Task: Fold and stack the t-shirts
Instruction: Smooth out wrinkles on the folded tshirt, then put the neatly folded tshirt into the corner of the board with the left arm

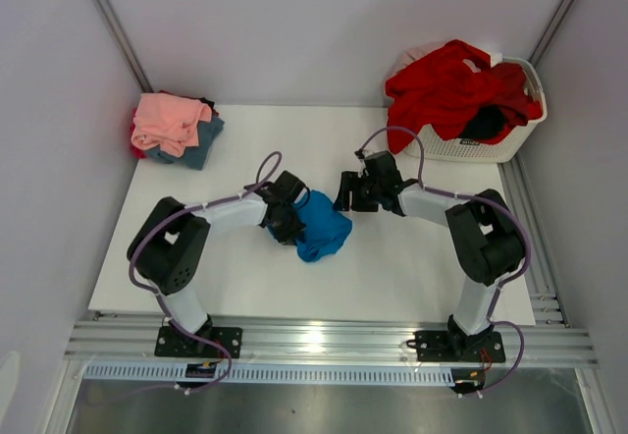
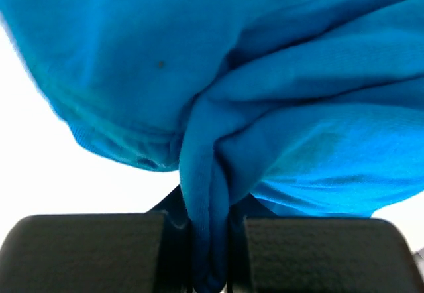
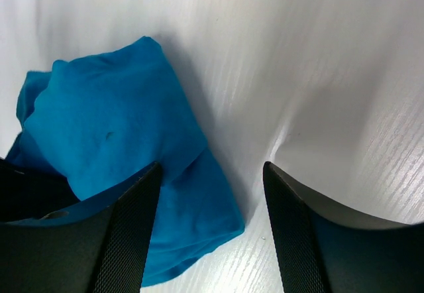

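The bright blue t-shirt (image 1: 324,226) lies crumpled in the middle of the white table (image 1: 422,267), a lump slightly longer from far to near, with no clear heading. The left gripper (image 2: 211,240) pinches a twisted fold of it. The right gripper (image 3: 212,174) is spread wide just beside it. The dark label on the white basket (image 1: 505,139) is too small to read.

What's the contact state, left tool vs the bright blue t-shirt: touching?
Touching. The left wrist view shows a twisted fold of the bright blue t-shirt clamped between the two pads of the left tool, with no gap on either side.
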Controlling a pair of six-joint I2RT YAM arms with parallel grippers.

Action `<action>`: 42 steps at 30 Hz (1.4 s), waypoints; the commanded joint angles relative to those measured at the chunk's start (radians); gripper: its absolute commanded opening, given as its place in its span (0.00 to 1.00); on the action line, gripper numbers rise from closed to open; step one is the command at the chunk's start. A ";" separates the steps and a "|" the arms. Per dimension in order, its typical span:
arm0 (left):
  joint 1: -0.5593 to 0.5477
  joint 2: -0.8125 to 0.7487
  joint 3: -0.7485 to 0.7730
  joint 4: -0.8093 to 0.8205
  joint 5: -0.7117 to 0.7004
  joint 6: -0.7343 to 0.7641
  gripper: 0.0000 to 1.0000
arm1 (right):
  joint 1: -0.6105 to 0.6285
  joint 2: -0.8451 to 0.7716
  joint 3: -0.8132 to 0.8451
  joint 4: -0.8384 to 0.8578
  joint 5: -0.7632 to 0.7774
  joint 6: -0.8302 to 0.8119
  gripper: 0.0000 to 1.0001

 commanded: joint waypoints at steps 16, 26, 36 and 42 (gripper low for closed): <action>0.111 0.045 0.256 -0.216 -0.342 0.301 0.01 | 0.116 -0.155 -0.095 -0.061 -0.034 0.112 0.56; 0.150 0.001 0.259 -0.196 -0.353 0.315 0.01 | 0.142 -0.242 -0.138 -0.097 0.003 0.082 0.55; 0.170 0.110 0.582 -0.260 -0.394 0.437 0.00 | 0.142 -0.285 -0.160 -0.106 0.032 0.063 0.54; 0.219 0.254 0.847 -0.332 -0.382 0.534 0.00 | 0.142 -0.339 -0.194 -0.115 0.057 0.054 0.54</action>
